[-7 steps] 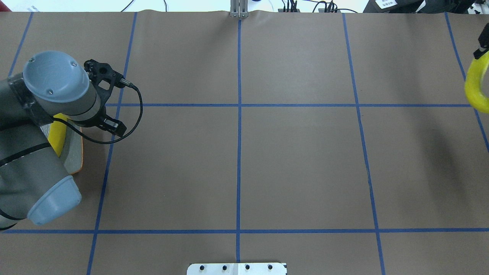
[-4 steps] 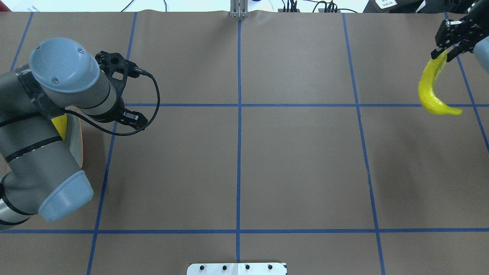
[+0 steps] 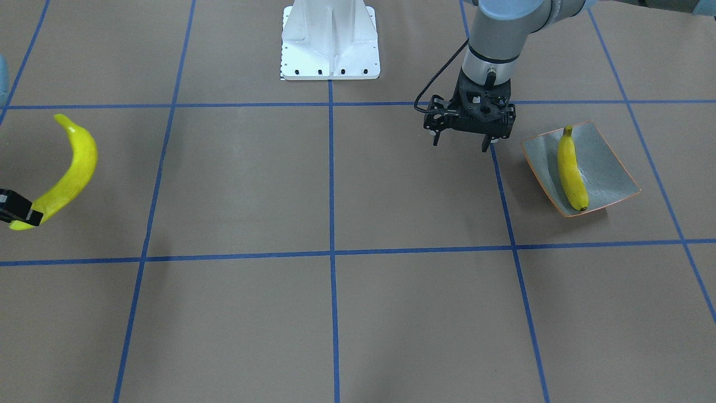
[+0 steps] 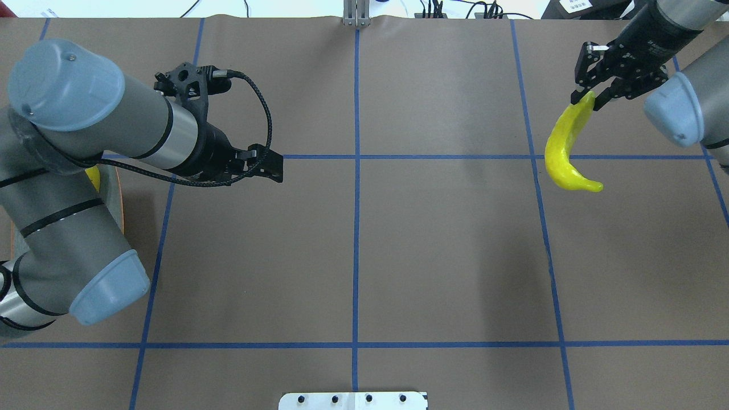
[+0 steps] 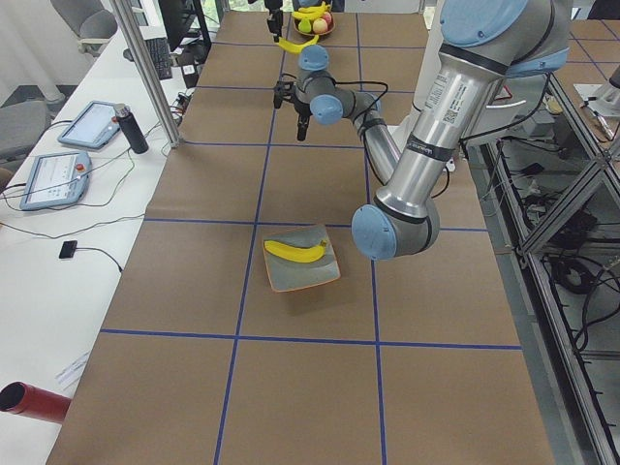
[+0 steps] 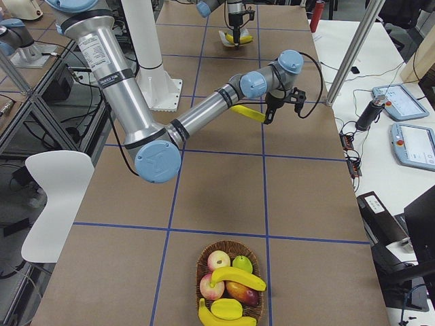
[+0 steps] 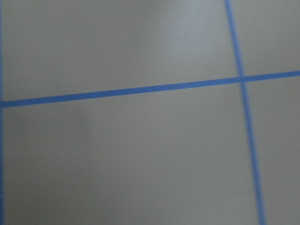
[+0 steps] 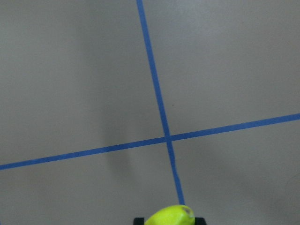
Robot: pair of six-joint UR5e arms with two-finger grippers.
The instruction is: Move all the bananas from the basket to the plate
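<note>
Above the surface (image 4: 444, 256), well toward the robot's right side, the right hand (image 4: 592, 95) is clamped on one tip of the held banana (image 4: 561, 149); the fruit hangs clear of the brown covering, its curve drooping away below the fingers; the right wrist view shows only that yellow end between the dark pads, over a crossing of blue tape lines (image 8: 161, 117). Toward the robot's left, the left hand (image 3: 461, 143) hovers over the surface just beside the plate (image 3: 612, 170), on the side nearer the middle; its jaws are spread wide with nothing between them; its wrist view shows only bare covering and tape. On the plate lies the plated banana (image 3: 571, 168), stretched along the dish and resting inside the rim. At the far right end of the surface stands the basket (image 6: 231, 244); two basket bananas (image 6: 239, 277) lie in it among apples and other fruit, one across the top, one at the near edge.
</note>
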